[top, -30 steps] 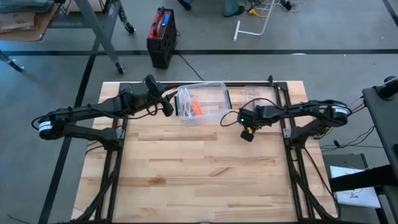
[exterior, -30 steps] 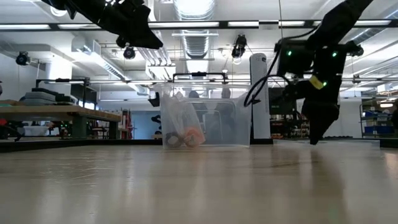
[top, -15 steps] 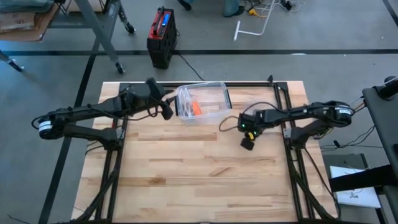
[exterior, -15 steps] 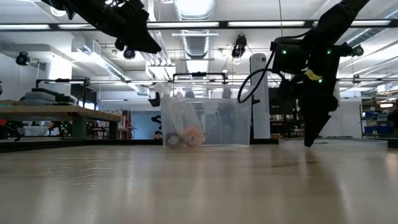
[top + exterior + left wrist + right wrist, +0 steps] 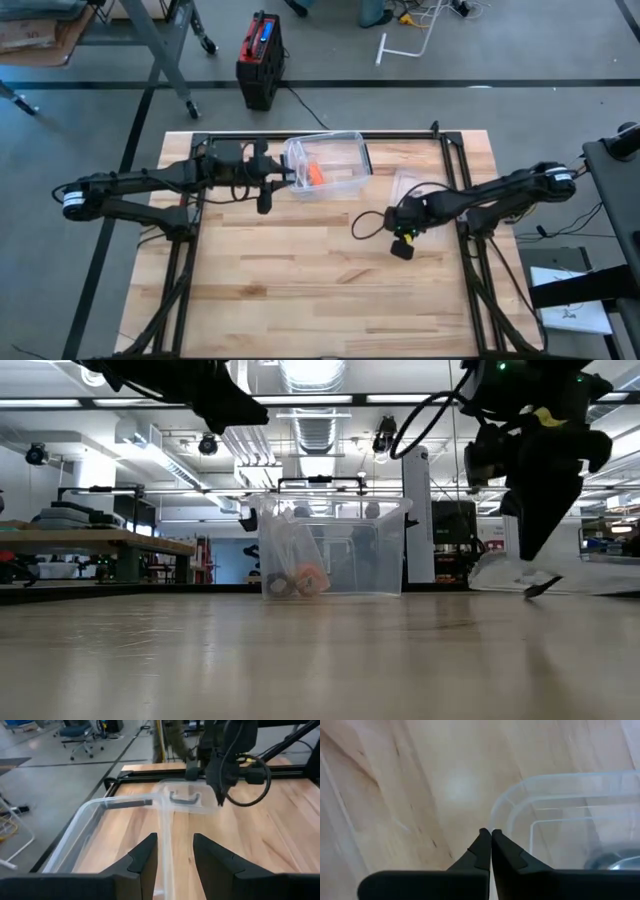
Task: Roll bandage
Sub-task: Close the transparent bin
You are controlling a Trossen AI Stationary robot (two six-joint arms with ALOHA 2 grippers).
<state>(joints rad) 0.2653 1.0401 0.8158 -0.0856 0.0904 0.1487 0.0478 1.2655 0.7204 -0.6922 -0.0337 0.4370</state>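
A clear plastic box [image 5: 325, 165] stands at the table's far middle. An orange bandage roll [image 5: 316, 175] lies in it, also seen in the low view [image 5: 311, 579]. My left gripper [image 5: 285, 180] hangs open above the box's left side and touches nothing; in its wrist view the box's rim [image 5: 165, 827] shows between its fingers. My right gripper [image 5: 402, 245] is shut on a clear lid [image 5: 415, 188] right of the box. The lid is tilted in the low view [image 5: 510, 575], its gripped side off the table. My right gripper pinches the clear lid's rim at a rounded corner [image 5: 496, 822] between its two fingertips. The fingers slant down from above. The rest of the lid lies low on the table toward the far side [image 5: 500, 578].
A black frame [image 5: 330, 135] runs along the table's far edge and both sides. Bare wooden tabletop [image 5: 300, 290] stretches over the near half. A red and black case [image 5: 260, 55] stands on the floor beyond the far edge.
My right gripper has gone toward the table's near edge, and the clear lid has slid with it away from the box. My left gripper has turned at the wrist beside the box's left side.
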